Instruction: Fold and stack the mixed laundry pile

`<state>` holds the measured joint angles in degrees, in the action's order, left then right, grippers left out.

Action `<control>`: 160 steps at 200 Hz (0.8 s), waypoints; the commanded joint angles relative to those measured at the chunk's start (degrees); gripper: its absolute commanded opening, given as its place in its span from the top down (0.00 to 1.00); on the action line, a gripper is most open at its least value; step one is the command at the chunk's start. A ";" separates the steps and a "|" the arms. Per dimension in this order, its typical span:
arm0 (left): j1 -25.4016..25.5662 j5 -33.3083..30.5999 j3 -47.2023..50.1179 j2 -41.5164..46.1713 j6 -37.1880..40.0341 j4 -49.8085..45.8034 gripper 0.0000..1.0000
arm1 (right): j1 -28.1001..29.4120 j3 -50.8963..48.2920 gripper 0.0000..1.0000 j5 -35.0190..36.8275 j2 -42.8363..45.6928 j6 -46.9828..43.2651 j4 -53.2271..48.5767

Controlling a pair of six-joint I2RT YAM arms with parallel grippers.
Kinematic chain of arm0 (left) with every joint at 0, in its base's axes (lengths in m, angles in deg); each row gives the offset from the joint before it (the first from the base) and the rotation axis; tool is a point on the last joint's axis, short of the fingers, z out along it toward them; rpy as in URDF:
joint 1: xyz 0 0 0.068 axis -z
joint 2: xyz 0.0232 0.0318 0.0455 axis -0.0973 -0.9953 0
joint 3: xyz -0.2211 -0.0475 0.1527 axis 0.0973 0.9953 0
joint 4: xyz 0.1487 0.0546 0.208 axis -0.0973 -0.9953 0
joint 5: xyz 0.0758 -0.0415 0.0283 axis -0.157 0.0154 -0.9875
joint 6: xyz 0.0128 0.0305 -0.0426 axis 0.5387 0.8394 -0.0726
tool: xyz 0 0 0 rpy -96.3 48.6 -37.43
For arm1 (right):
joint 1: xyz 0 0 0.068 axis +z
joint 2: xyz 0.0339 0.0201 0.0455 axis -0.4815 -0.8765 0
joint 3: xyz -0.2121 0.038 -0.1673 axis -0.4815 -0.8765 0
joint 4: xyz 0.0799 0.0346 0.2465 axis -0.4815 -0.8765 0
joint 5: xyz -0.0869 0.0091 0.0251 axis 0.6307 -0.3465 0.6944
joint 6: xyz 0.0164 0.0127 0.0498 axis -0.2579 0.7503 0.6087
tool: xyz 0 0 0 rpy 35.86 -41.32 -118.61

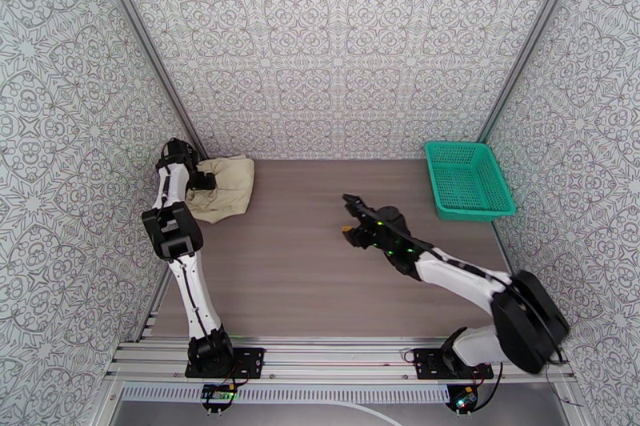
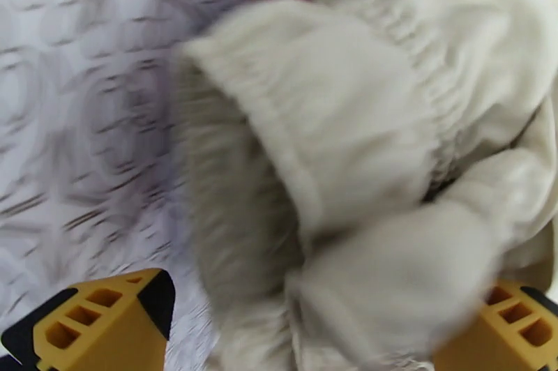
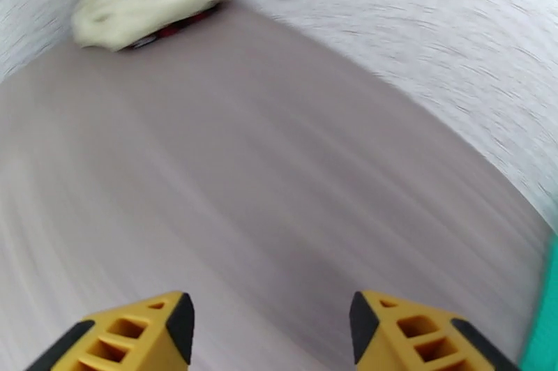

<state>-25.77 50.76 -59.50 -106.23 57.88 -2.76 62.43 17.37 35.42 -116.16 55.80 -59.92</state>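
Top external, left arm (image 1: pixel 172 227) over cream cloth (image 1: pixel 230 189), left fingers (image 2: pixel 104 323) wide, right arm (image 1: pixel 448 267) outstretched, right fingers (image 3: pixel 411 334) apart.

You have a teal mesh basket (image 1: pixel 468 179) standing upright; the grey wood-grain bench (image 1: pixel 320 275) under it spreads away to its left; patterned walls (image 1: pixel 336 43) rise just behind and beside the basket; a metal rail (image 1: pixel 336 367) lies well apart from it, nearer you.
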 commanded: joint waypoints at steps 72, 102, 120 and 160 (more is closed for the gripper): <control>13.56 -0.80 19.53 30.37 -11.41 0.06 0.01 | -26.92 -20.73 0.33 10.76 10.80 9.49 22.11; 20.48 8.48 47.96 47.41 -16.88 17.26 0.01 | -30.33 -21.13 0.29 5.47 -1.10 7.65 34.77; 24.17 10.60 63.63 56.80 -19.59 26.98 0.01 | -30.92 -24.16 0.29 3.49 -7.44 7.39 45.43; 28.96 -1.10 96.18 75.42 -18.33 46.94 0.01 | -30.92 -20.84 0.02 8.84 -10.34 9.76 41.99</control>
<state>2.47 56.38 24.08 -39.46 40.33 27.86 31.87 -6.67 41.04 -126.41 63.41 -20.18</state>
